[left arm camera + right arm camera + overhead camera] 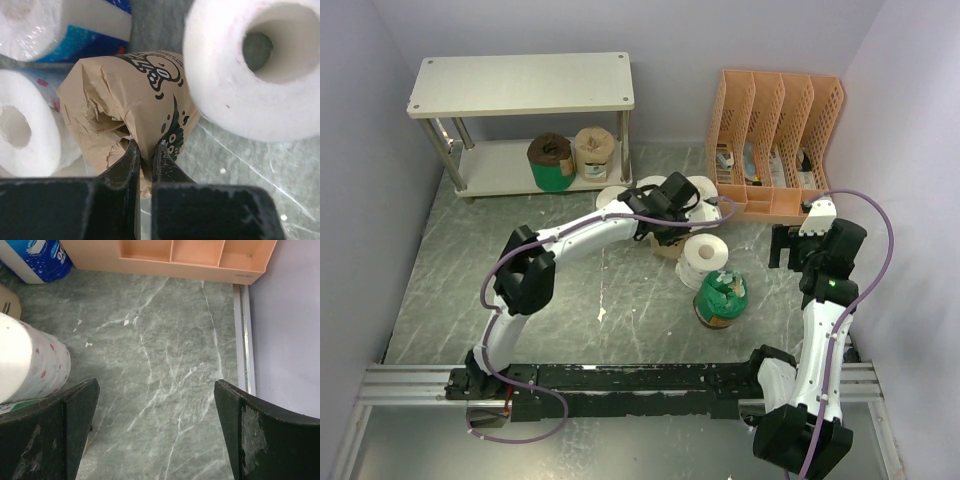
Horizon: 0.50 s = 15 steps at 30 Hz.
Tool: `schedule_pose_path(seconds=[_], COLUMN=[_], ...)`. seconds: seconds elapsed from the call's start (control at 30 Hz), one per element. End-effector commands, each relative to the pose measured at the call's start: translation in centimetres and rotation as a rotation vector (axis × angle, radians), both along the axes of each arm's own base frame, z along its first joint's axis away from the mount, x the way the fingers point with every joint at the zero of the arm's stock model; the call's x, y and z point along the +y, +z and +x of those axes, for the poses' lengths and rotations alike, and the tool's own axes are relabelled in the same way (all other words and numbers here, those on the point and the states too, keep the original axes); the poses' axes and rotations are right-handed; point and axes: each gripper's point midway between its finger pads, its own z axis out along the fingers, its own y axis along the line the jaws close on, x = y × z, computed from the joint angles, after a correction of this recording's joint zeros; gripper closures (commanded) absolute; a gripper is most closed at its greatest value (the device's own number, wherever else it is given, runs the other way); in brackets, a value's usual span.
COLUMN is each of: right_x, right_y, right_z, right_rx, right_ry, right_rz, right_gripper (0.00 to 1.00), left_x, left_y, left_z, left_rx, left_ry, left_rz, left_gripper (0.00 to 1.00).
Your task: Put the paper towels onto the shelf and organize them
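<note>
The left gripper pinches the crinkled brown paper wrap of a tan roll, which lies among soft white hollow-cored rolls on the veined grey-green table. The right gripper hangs wide apart. Two wrapped rolls stand on the lower board of the shelf, between lilac walls.

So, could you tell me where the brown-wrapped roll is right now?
The brown-wrapped roll lies mid-table among the white rolls, near the right end of the shelf. The left wrist view shows its wrapper pinched by the left gripper.
</note>
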Motion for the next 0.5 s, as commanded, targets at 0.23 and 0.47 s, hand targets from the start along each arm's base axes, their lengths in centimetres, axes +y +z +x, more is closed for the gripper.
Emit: schedule_pose_path(seconds=[0.23,0.47], right_x=[0.3,0.6], right_y=[0.3,0.7], right_z=[-0.1,-0.3], right_rx=[-0.014,-0.03], right_ry=[0.022,0.037], right_rz=[-0.004,-0.008], right_gripper=[0.0,0.0], left_x=[7.3,13.2], left_y=[11.3,13.7], left_z=[-1.9,-1.4], left_rx=[-0.243,-0.342], left_ry=[0.251,0.461], left_rz=[0.092,0.143], left_gripper=[0.93,0.93])
